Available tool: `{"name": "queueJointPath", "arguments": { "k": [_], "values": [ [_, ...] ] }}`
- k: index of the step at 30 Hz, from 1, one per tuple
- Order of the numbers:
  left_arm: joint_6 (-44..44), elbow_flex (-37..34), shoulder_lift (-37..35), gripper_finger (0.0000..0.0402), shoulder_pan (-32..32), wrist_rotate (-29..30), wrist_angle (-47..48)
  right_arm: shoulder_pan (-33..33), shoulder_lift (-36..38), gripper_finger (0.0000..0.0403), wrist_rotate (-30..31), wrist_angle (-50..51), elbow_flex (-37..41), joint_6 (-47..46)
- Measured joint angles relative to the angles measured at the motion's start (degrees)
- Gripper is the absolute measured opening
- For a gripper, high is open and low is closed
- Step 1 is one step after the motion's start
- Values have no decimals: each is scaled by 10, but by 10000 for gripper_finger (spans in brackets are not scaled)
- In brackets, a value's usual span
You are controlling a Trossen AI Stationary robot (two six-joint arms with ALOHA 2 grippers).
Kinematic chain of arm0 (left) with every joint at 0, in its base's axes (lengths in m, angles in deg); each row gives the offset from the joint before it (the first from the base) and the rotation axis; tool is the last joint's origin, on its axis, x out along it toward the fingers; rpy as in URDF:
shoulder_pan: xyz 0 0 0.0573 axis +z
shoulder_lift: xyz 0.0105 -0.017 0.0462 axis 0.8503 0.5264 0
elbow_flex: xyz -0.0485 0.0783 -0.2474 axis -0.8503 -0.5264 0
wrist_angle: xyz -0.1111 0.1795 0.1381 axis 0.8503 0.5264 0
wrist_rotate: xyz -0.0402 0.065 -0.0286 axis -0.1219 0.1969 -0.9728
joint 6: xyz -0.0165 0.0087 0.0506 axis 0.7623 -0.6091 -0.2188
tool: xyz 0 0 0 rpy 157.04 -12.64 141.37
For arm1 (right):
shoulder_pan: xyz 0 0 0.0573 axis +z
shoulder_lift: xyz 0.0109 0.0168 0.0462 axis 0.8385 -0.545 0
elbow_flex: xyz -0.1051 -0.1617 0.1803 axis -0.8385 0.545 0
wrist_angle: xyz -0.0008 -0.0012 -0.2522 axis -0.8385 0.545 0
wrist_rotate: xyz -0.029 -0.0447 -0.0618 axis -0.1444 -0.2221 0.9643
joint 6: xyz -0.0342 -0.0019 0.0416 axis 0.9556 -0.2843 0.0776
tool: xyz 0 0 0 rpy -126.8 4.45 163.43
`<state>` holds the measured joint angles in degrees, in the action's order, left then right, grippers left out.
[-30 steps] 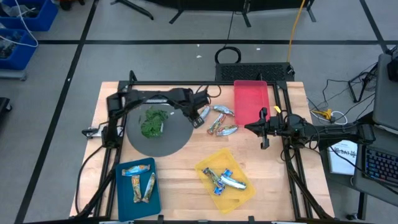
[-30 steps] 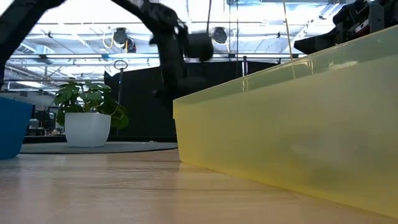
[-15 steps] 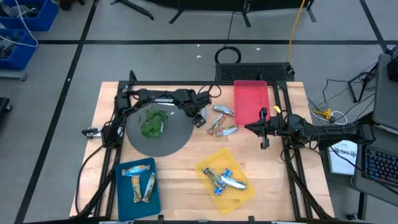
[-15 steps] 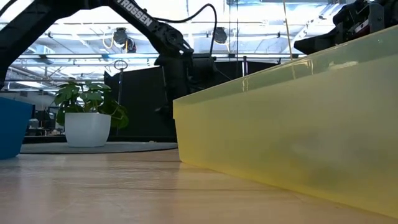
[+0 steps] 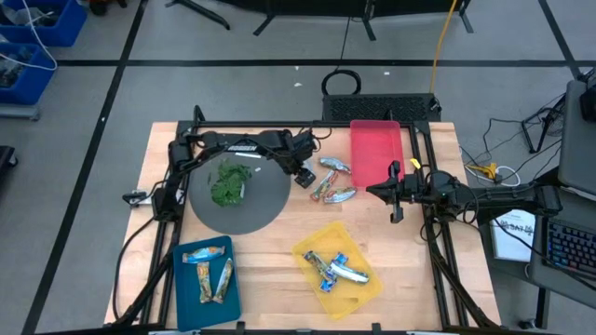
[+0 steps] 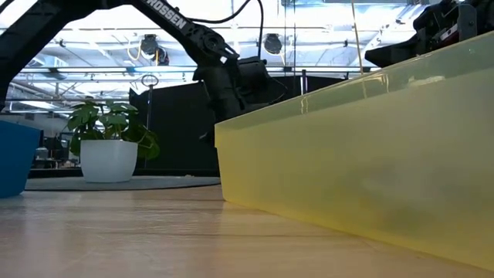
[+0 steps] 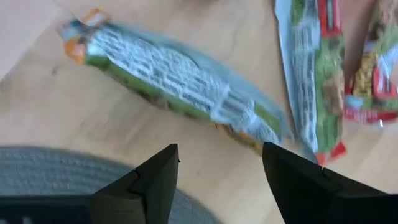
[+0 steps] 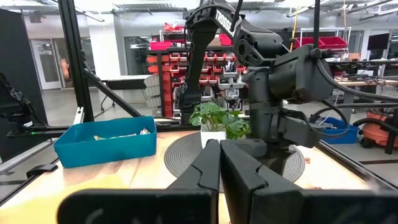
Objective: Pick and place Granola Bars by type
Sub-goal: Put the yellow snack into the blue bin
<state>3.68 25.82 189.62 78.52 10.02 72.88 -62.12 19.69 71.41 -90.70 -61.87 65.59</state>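
1. Wooden bench (image 5: 279,233) in a workshop carries a teal tray (image 5: 207,275) near left, a yellow tray (image 5: 346,279) near centre, a red tray (image 5: 375,152) at the far side and a grey mat (image 5: 261,205) with a green clump (image 5: 228,183).
2. Left end effector (image 5: 304,177) hovers at the mat's right edge, fingers wide apart, holding nothing.
3. Loose Granola Bars (image 5: 331,180) lie on bare wood just right of it; others sit in the teal and yellow trays.
4. Nearest bar (image 7: 180,84) lies flat just ahead of the fingers (image 7: 152,186).
5. Bars look light, crinkly and slippery; pinch across the firm middle, not the wrapper ends.
6. Right end effector (image 5: 380,190) waits fully closed right of the bars, empty.
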Motion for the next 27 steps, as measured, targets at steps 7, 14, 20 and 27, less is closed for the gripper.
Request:
{"name": "queueJointPath", "arguments": {
  "k": [7,14,20,27],
  "values": [
    [30,-1,0,217,3,1,-10,0,0,4,0,0,0,0],
    [68,-1,0,203,1,-36,-74,0,0,4,0,0,0,0],
    [71,-3,7,202,-6,-40,-74,0,0,4,0,0,0,0],
    [73,-34,6,202,-5,-24,-77,0,0,4,0,0,0,0]
  ]
}}
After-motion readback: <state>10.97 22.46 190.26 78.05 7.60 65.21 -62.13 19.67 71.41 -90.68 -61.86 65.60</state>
